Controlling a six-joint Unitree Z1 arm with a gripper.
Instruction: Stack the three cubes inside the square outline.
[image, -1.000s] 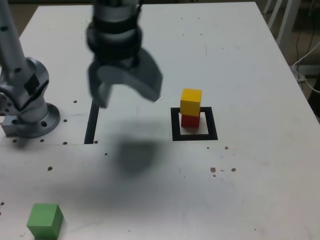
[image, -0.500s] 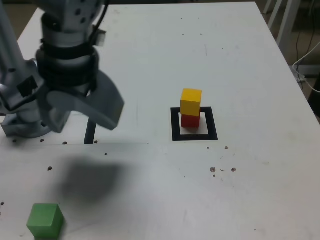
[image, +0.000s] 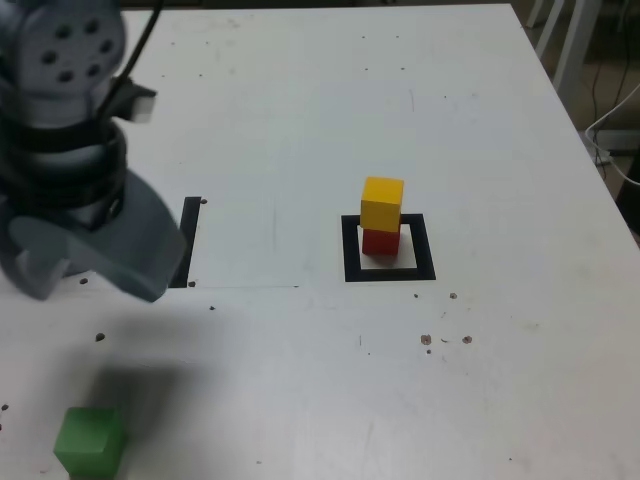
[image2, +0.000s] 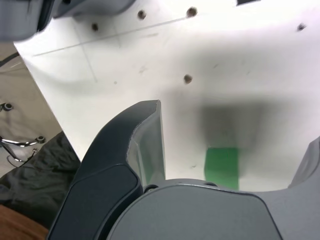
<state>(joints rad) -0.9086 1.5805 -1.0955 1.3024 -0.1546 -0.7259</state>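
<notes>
In the exterior view my gripper (image: 90, 282) hangs open over the table's left side, with nothing between its fingers. The green cube (image: 90, 440) lies below and nearer the front edge, in the gripper's shadow. The wrist view shows the same green cube (image2: 222, 167) on the table between the two spread fingers (image2: 145, 145), not touched by either. To the exterior view's right the yellow cube (image: 382, 203) stands on the red cube (image: 380, 241), inside the black square outline (image: 350, 262) toward its far side.
A straight black tape strip (image: 190, 240) runs beside the gripper. Small screw holes (image: 426, 340) dot the white table (image: 480, 120). The wrist view shows the table's edge, with dark cloth (image2: 30, 185) on the floor beyond it.
The arm has swung from the table's middle toward the exterior view's left and front, now above the green cube's area. The jaws stay wide. No cube has moved.
</notes>
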